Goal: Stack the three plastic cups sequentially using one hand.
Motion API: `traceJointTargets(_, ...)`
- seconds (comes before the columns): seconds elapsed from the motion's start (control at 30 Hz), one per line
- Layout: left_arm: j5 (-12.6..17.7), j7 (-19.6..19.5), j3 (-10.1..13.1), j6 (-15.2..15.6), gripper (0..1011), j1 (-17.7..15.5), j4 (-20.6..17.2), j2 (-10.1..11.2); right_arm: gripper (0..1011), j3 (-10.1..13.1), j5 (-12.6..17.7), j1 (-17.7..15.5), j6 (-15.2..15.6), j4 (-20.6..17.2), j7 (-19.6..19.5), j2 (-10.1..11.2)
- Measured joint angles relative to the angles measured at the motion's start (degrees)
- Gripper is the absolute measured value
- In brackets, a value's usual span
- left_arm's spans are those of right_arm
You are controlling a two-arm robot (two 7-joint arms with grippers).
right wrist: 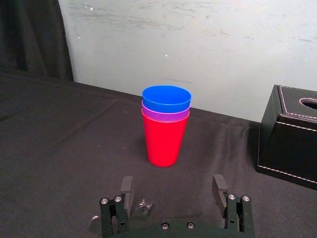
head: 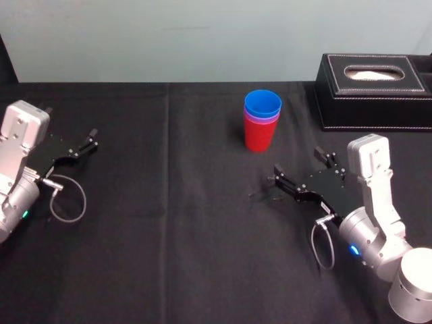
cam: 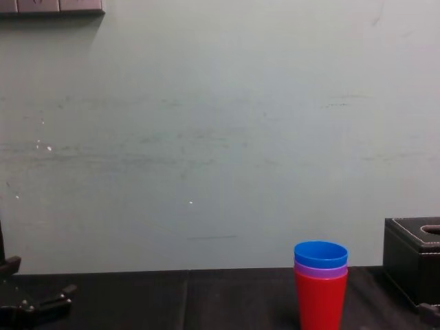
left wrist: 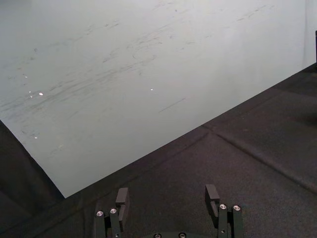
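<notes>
Two black flat-fingered grippers lie low on the black cloth surface (head: 169, 223). Far to the left, the left gripper (head: 90, 140) (left wrist: 167, 196) is parked with its jaws apart and empty, well apart from the cups.

Near the middle, toward the back, all three cups nest upright in one stack. A red tapered plastic tumbler (head: 259, 137) (right wrist: 164, 141) (cam: 320, 299) stands on the cloth at the bottom. A purple plastic tumbler (head: 262, 120) (right wrist: 165, 114) (cam: 320, 271) shows as a rim band inside it, and a blue plastic tumbler (head: 262, 104) (right wrist: 166, 97) (cam: 320, 254) sits on top.

To the right and nearer the robot, the right gripper (head: 298, 160) (right wrist: 172, 184) points at the stack, jaws apart and holding nothing, clear of it.

The stacking looks finished, so the step in hand is probably clearing the working hand away. Done well, that means drawing the right gripper straight back along its own line, jaws wide, with no sideways swing toward the light, easily tipped stack.

Farther right, a black stitched tissue box (head: 374, 94) (right wrist: 290, 134) (cam: 412, 261) stands near the back edge, near the stack but not touching it. It limits any rightward sweep of the arm.
</notes>
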Motion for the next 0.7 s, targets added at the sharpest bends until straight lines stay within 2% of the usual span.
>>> traceJointTargets(0.7,0.00,0.00,0.00,0.00,1005,0.00,0.00,0.00,1002,-0.15,0.11,0.10,0.30,-0.29,0.09,0.17)
